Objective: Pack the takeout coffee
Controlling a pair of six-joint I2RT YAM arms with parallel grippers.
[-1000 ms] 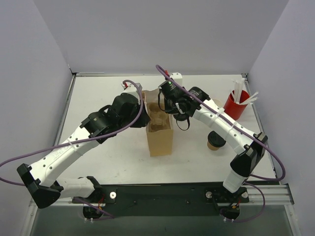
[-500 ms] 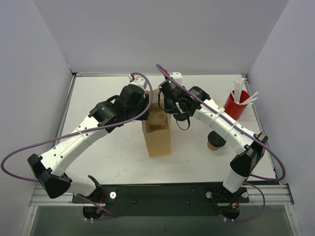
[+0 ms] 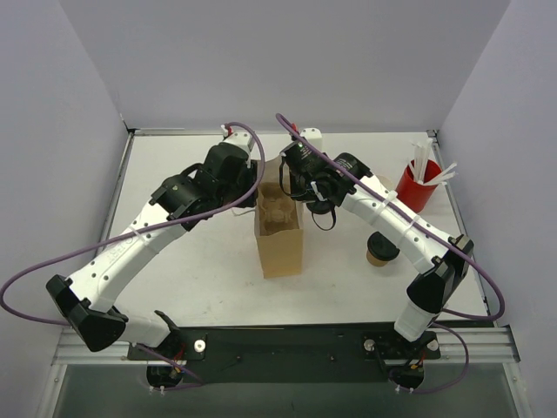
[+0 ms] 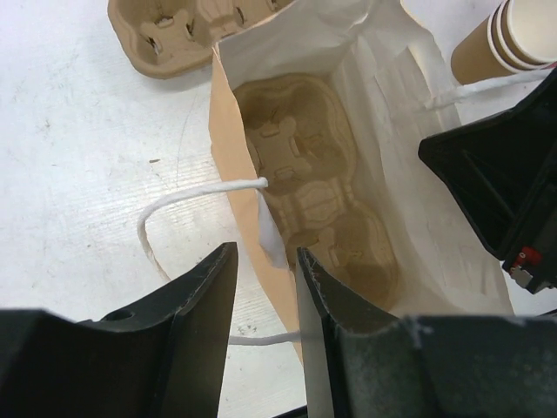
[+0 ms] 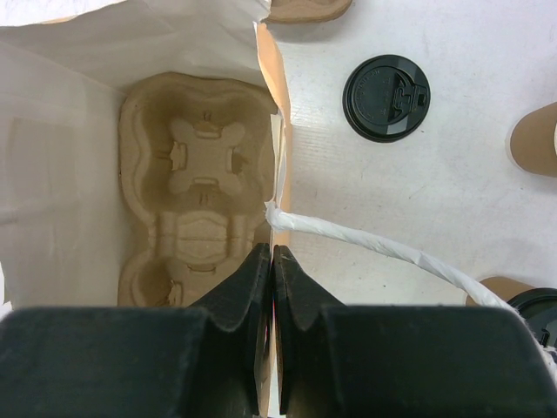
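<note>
Top view: white table (image 3: pixel 174 261) with grey walls. An open brown paper bag (image 3: pixel 280 244) stands at centre with a moulded pulp cup carrier (image 3: pixel 277 213) inside. The small brown kraft-paper cup with black lid (image 3: pixel 380 248) sits on the table right of the bag, well apart from it.

Left wrist: the left gripper (image 4: pixel 265 261) has its jaws apart, straddling the bag's wall without clamping it.

Right wrist: the right gripper (image 5: pixel 272 254) is pinched closed on the bag's rim. A round black lid (image 5: pixel 386 97) lies on the table beside it.

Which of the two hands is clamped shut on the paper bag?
The right hand, fingers pressed together on a wall of the paper bag by its handle. The left hand straddles the opposite wall with its fingers apart.
</note>
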